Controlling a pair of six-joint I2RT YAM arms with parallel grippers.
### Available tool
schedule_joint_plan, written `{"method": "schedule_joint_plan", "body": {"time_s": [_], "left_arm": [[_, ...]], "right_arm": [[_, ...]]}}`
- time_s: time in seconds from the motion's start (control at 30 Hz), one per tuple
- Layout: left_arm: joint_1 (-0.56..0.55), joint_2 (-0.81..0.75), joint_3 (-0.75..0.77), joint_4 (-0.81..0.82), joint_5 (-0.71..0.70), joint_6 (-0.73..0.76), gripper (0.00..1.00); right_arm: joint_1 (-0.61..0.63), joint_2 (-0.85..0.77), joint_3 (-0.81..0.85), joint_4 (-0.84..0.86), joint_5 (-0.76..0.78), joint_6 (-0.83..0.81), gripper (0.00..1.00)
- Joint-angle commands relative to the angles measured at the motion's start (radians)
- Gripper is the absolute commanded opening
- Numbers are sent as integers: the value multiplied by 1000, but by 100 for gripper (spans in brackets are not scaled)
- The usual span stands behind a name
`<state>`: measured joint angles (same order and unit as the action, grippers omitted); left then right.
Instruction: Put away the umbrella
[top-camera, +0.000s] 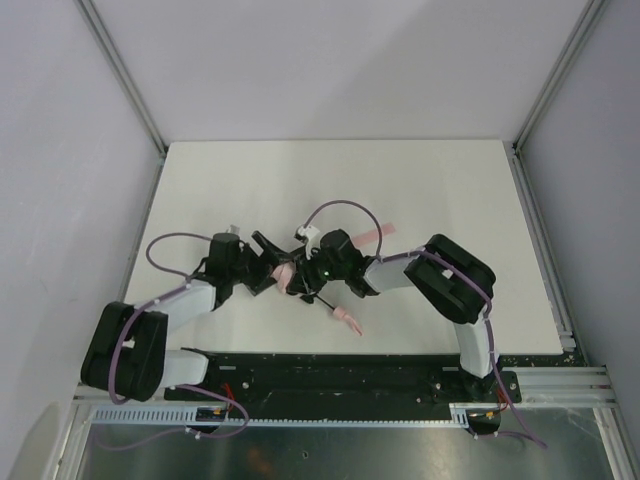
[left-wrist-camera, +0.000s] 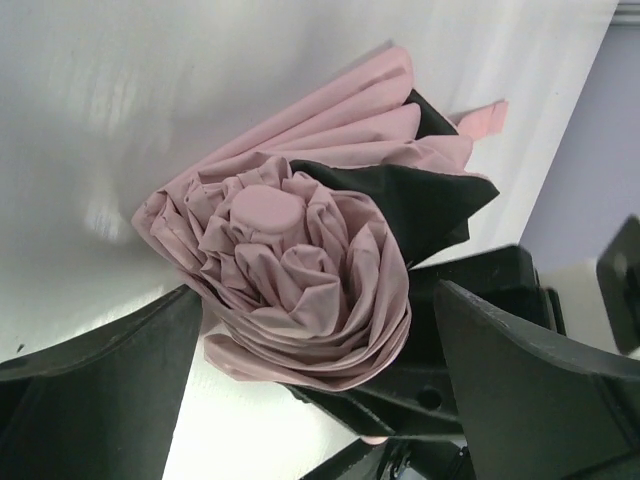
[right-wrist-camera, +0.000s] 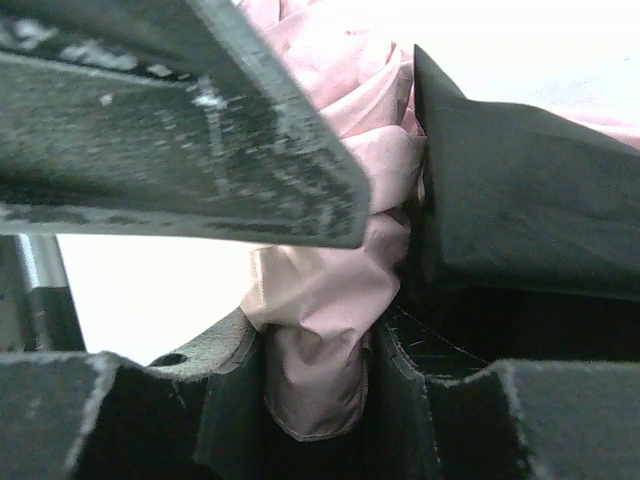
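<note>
Item: umbrella, pale pink, bundled, over the table centre. Your right gripper clamps its fabric. Your left gripper stands spread wide, jaws either side of it.

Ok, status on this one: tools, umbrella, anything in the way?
Left tool open, straddling the umbrella at its canopy tip. Right tool shut on umbrella fabric. Canopy collapsed, loosely bunched. No obstruction seen.
</note>
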<state>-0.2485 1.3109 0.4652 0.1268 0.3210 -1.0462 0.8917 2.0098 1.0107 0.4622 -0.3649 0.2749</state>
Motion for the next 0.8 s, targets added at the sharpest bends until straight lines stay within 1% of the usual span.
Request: {"method": "schedule_joint_plan", "body": {"time_s": [0.0, 0.13, 0.23, 0.43, 0.5, 0.63, 0.67, 0.77], "left_arm": [[-4, -60, -63, 106, 18, -19, 99], [-13, -8, -70, 142, 18, -22, 99], [-14, 0, -97, 144, 1, -44, 99], [-41, -30, -172, 133, -61, -83, 91], [-62, 7, -164, 133, -68, -92, 90], [-105, 112, -102, 134, -71, -78, 89], [-111, 131, -96, 135, -74, -77, 87], [-116, 176, -93, 140, -85, -56, 67]], "right_arm": [[-9, 131, -93, -191, -221, 107, 0], [-29, 144, -111, -106, -281, 160, 0], [-53, 149, -125, -54, -317, 198, 0], [-103, 158, -135, 26, -396, 269, 0], [-110, 159, -135, 38, -407, 279, 0], [-111, 159, -136, 40, -418, 281, 0], [-112, 159, -136, 39, -419, 281, 0], [-114, 159, -135, 36, -429, 277, 0]]}}
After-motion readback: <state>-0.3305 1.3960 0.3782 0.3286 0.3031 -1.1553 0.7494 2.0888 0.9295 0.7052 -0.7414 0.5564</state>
